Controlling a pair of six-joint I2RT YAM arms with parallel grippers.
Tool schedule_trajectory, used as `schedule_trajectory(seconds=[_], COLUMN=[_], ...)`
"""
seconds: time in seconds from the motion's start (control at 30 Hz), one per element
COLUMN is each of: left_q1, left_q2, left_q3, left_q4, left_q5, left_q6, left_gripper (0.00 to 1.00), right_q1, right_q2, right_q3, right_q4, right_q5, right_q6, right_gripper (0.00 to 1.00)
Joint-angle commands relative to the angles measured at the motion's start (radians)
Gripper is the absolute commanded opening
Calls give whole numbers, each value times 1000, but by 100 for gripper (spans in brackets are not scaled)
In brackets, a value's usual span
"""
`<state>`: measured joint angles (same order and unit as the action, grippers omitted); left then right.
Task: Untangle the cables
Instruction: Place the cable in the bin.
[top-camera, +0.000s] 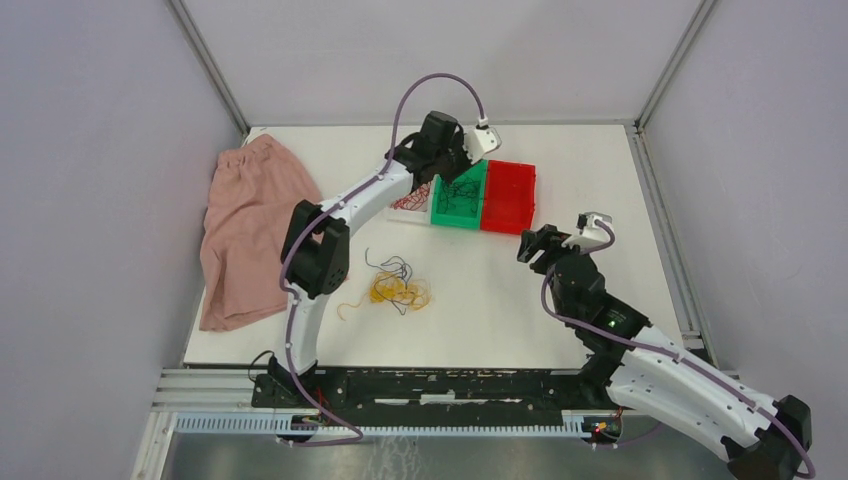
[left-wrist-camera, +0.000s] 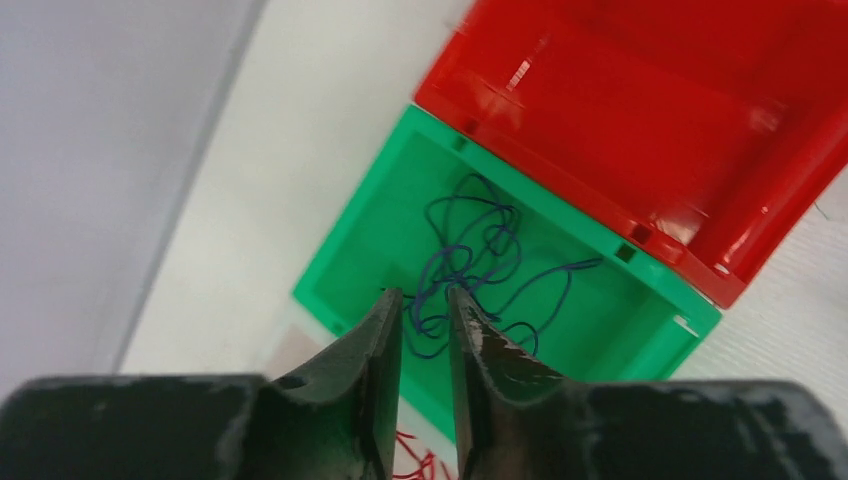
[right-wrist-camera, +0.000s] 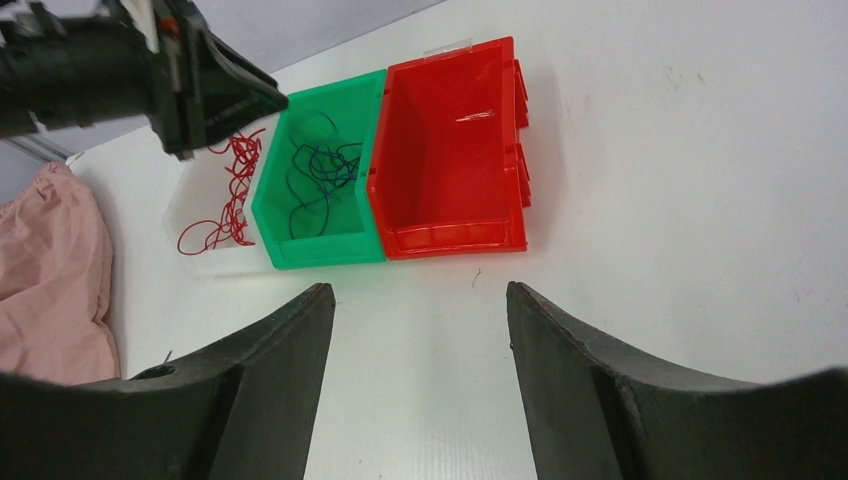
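The cables lie in three places. A yellow-orange tangle with a few dark strands threaded through it sits loose on the table in front of the bins. Dark blue wires coil inside the green bin, and red wires fill the clear tray beside it. The red bin looks empty. The left gripper hangs over the green bin with its fingers drawn narrow, a slim gap between them and nothing plainly pinched. One risk is that a blue loop snags on a serrated finger and rides out as the arm lifts, or spills over the wall into the red wires next door. The right gripper, spread wide and empty, hovers over bare table near the red bin. If it reaches for the yellow tangle, it could drag the dark strands along and tighten the knot rather than free it.
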<state>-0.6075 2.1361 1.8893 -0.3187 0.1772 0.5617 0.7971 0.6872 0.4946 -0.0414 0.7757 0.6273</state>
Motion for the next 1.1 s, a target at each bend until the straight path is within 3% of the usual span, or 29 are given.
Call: schedule_trajectory(seconds=[0.0,0.03,0.17,0.23,0.37,0.47,0.53,0.73,0.9,1.07], left_q1=[2,7,36,56,94,139,170,246,266,265], left_q2=[29,23,-13,-46,-150,-263,-340,-561,-611,-550], left_q3=[42,43,70,85,66,-14,-85,-418,-614,-693], left_q4=[-83,-89,-135,-175,-283,-426,-567,-802,-892,-765], left_q5=[21,25,81,148,303,446,513,468,352,267], left_q6=[50,51,16,-14,-26,33,198,569,854,886], left_gripper=[37,44,54,66,73,74,73,67,66,65], right_q1=[-1,-1,-1,-1,-1,-1,-1,-1,0,1], right_q2=[-29,-30,-10,3,26,70,97,151,176,160], right_q3=[46,43,40,48,61,80,87,90,111,119], right_q4=[2,2,21,21,39,43,48,90,89,69], right_q5=[9,8,-6,-20,-77,-130,-152,-197,-233,-242], right_q6=[-25,-24,-14,-10,-35,-32,-19,11,24,30], right_gripper=[71,71,71,71,71,71,71,70,69,68])
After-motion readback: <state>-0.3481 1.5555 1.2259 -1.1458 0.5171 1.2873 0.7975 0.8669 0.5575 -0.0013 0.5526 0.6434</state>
